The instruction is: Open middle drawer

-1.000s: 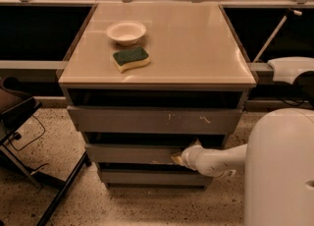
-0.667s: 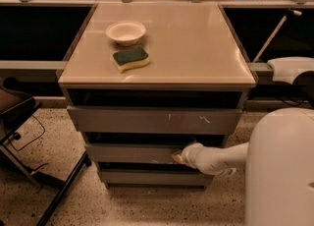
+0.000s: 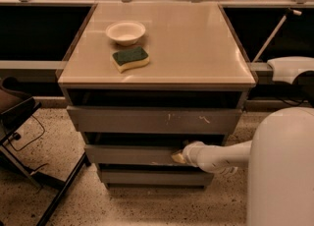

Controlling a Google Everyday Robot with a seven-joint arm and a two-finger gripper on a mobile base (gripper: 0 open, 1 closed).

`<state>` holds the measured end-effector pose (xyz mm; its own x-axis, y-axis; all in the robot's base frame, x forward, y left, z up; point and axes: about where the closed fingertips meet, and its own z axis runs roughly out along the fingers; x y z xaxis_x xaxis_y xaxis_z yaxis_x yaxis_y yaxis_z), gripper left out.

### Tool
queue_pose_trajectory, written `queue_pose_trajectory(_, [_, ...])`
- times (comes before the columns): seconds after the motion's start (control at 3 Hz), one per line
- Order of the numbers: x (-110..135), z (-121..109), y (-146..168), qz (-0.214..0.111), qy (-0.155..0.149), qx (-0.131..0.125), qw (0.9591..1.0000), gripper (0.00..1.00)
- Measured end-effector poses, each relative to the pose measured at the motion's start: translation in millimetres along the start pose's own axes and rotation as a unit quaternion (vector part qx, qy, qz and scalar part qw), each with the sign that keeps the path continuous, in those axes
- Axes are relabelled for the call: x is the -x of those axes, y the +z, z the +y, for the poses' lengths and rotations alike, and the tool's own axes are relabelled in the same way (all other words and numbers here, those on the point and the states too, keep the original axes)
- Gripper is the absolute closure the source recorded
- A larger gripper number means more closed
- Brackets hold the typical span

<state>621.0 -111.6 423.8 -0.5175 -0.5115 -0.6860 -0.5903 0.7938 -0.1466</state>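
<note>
Gripper (image 3: 178,157) is at the middle drawer (image 3: 130,155) front, right of centre near its lower edge; grip state cannot tell. Drawer lies just ahead, between top drawer (image 3: 147,120) and bottom drawer (image 3: 147,177), long axis left-right. Pull likely runs straight out toward the robot.

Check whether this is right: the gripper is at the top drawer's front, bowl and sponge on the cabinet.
Wrong drawer: the camera view shows the gripper at the front of the middle drawer. Bowl and sponge are on the cabinet.
</note>
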Motion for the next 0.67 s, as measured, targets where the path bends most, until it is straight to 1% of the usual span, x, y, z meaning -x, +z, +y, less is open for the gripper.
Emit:
queue_pose_trajectory(0.33, [-4.8,7.0,-5.1,0.001,0.002,-0.006,1.0,1.0])
queue_pose_trajectory(0.67, [-3.8,6.5,-6.4,0.001,0.003,-0.006,1.0,1.0])
